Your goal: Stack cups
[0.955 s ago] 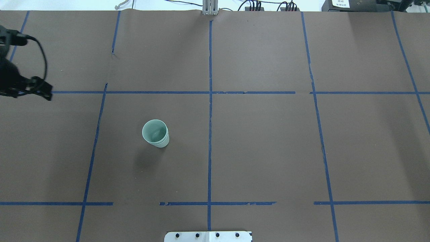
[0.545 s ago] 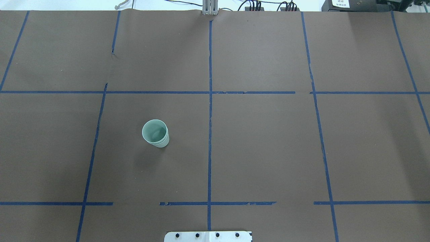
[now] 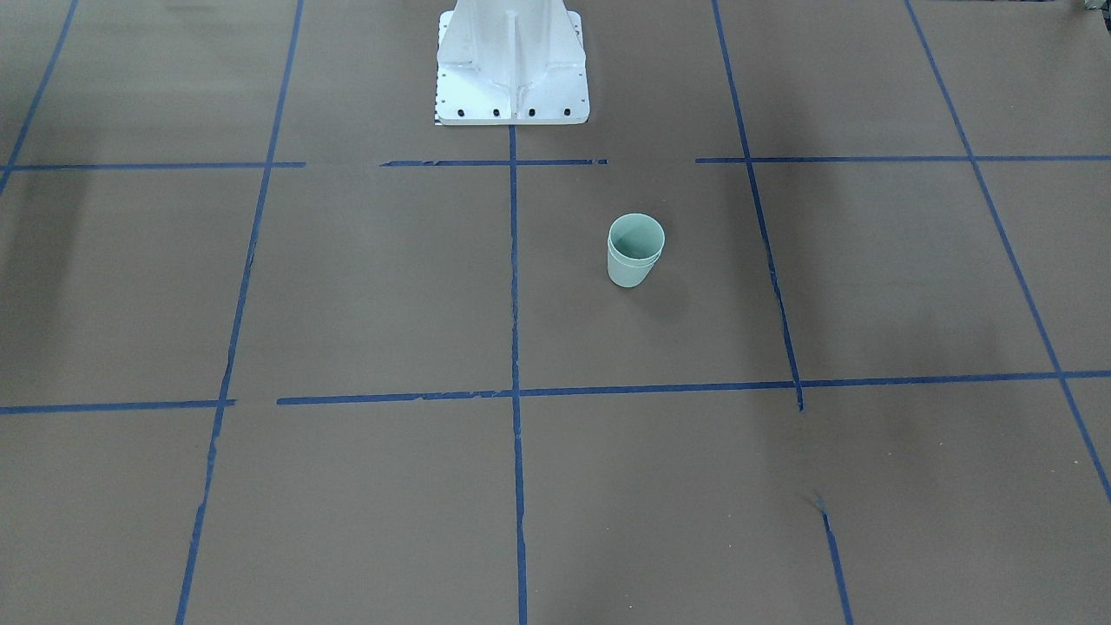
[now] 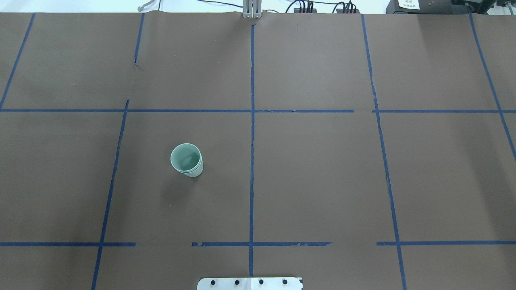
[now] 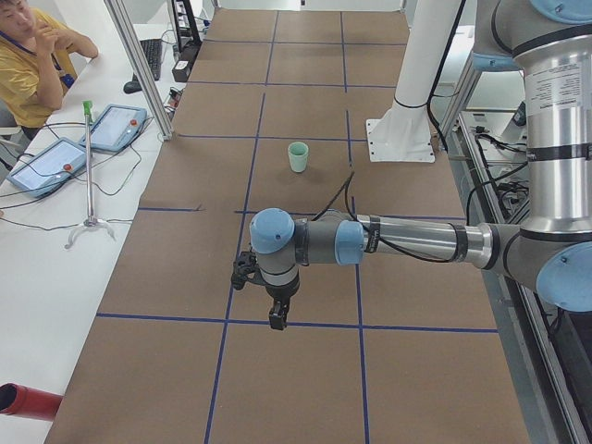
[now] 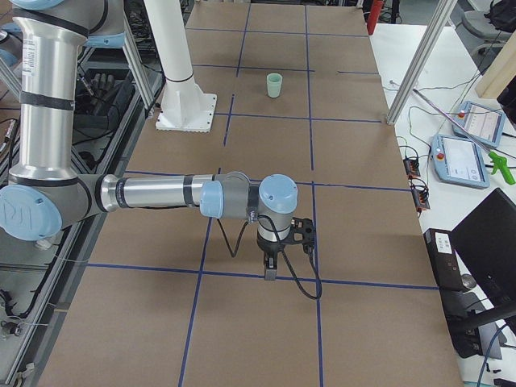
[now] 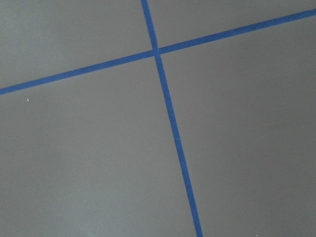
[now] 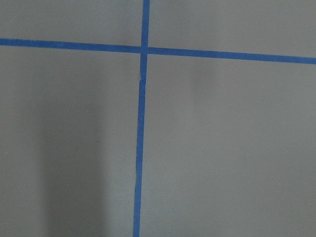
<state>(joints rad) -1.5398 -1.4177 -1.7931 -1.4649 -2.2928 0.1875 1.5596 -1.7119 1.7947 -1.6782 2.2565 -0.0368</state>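
Two pale mint-green cups (image 4: 186, 160) stand upright as one stack, one nested in the other, on the brown table left of the centre tape line. The stack also shows in the front view (image 3: 635, 252), the left side view (image 5: 297, 156) and the right side view (image 6: 275, 85). My left gripper (image 5: 276, 314) hangs over the table's left end, far from the cups; I cannot tell whether it is open or shut. My right gripper (image 6: 270, 270) hangs over the right end, also far away, and I cannot tell its state. Both wrist views show only bare table and blue tape.
The white robot base (image 3: 512, 61) stands at the table's near edge in front of the cups. Blue tape lines (image 4: 252, 121) grid the brown paper. An operator (image 5: 37, 55) sits by teach pendants (image 5: 116, 125) beside the far edge. More pendants (image 6: 459, 157) lie off the table.
The left gripper, at the overhead view's left edge one second ago, has moved out of that view. The stacked cups have not moved.
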